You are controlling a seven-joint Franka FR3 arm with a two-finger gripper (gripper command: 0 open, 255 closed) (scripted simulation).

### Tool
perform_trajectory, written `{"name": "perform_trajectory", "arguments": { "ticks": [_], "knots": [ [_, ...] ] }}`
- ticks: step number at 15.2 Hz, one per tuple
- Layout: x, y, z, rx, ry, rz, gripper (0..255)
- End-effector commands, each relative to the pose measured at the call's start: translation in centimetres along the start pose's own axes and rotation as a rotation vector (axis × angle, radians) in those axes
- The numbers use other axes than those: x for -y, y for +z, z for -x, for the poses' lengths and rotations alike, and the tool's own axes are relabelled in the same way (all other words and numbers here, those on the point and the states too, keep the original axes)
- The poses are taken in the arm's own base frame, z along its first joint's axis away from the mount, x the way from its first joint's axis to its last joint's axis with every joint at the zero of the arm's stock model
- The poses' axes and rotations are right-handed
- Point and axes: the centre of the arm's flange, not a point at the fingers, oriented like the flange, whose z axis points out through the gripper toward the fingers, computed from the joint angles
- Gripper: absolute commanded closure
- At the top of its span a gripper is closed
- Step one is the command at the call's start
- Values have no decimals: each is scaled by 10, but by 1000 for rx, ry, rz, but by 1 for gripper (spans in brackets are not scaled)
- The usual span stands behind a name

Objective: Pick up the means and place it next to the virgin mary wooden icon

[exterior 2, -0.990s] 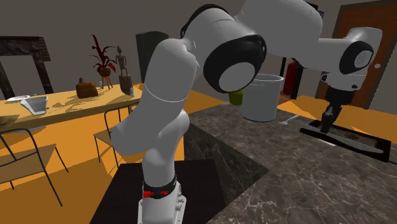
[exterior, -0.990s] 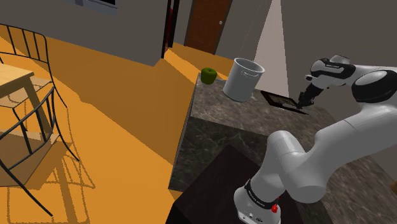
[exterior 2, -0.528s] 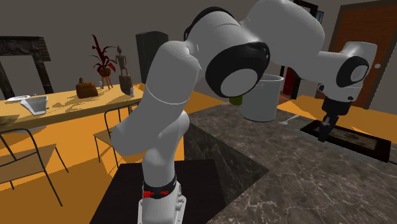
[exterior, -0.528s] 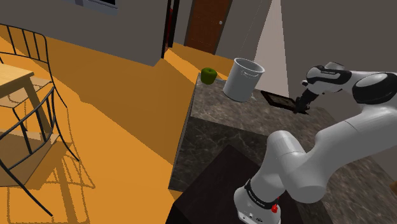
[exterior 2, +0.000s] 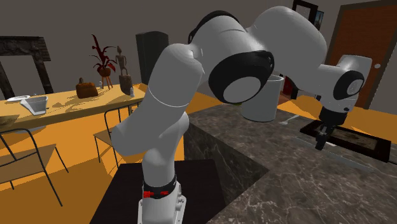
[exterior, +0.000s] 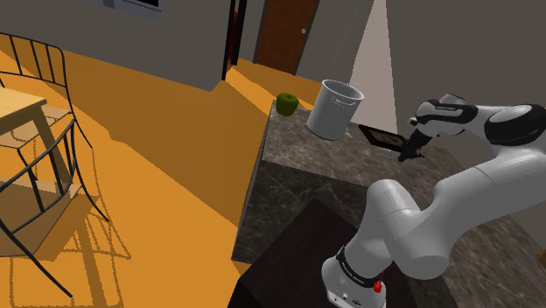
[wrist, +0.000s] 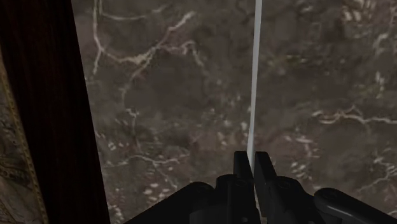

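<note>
Marble counter (exterior: pixel 324 166) carries a dark-framed icon (exterior 2: pixel 356 137), with the gripper (exterior 2: pixel 320 144) hanging just beside its near edge. Fingers almost together, pinching a thin white strip (wrist: pixel 256 76) edge-on.

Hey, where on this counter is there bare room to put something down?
Bare: the wide counter stretch from the pot and icon to the stand. Crowded: the far end, where apple, pot and icon sit in a row, with the gripper beside the icon.
</note>
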Motion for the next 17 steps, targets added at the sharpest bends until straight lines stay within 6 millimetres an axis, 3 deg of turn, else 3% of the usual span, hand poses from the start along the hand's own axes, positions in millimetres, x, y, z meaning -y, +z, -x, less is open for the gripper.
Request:
{"name": "perform_trajectory", "arguments": {
  "ticks": [1, 6, 7, 12, 16, 17],
  "knots": [
    [0, 1, 0, 0, 0, 0, 255],
    [0, 1, 0, 0, 0, 0, 255],
    [0, 1, 0, 0, 0, 0, 0],
    [0, 1, 0, 0, 0, 0, 0],
    [0, -49, 0, 0, 0, 0, 0],
    [0, -49, 0, 0, 0, 0, 0]
  ]
}}
